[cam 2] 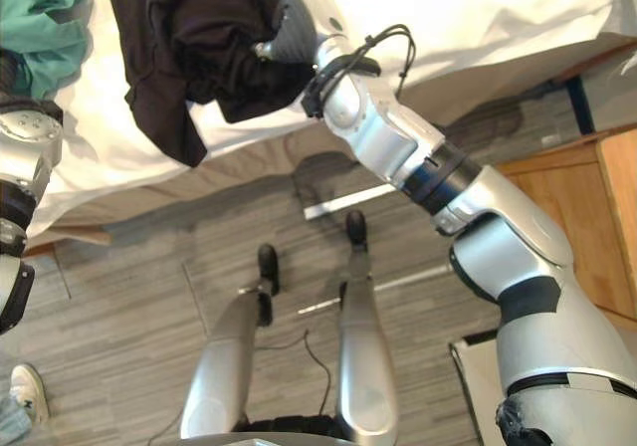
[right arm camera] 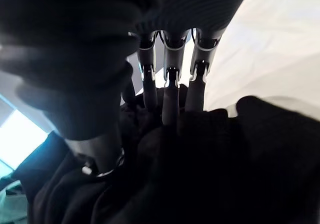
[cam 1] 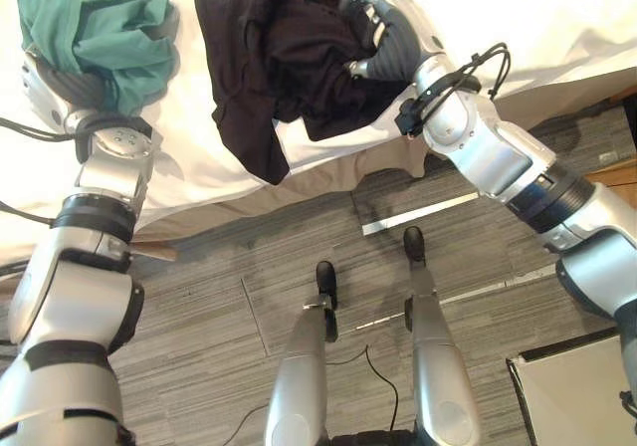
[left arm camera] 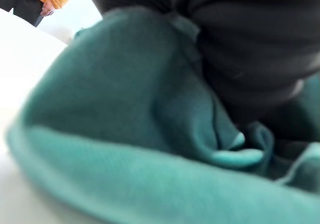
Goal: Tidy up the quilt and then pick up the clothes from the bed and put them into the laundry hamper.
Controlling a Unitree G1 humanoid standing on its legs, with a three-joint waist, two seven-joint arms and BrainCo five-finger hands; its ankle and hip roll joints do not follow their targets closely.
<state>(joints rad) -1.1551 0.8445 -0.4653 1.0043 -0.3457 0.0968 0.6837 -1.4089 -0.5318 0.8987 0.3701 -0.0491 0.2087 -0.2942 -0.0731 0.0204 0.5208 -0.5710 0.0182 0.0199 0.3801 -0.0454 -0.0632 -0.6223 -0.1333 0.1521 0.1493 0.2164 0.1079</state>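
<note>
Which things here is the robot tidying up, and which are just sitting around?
For the job:
- black clothes, with the right robot hand curled into them
- green garment, draped over the left robot hand

Just lying about:
- white quilt on the bed
- wooden cabinet beside the bed
- person's shoe on the floor

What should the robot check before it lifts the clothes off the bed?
1. Right hand gripping the black garment: not ok, its fingers dig into the cloth but are opening.
2. Left hand gripping the green garment: cannot tell, the cloth covers the hand.
3. Black garment free to lift: not ok, one end hangs over the bed edge and may drag.
4. Garments apart from each other: ok, white quilt shows between them.
5. Hamper within reach: cannot tell.
</note>
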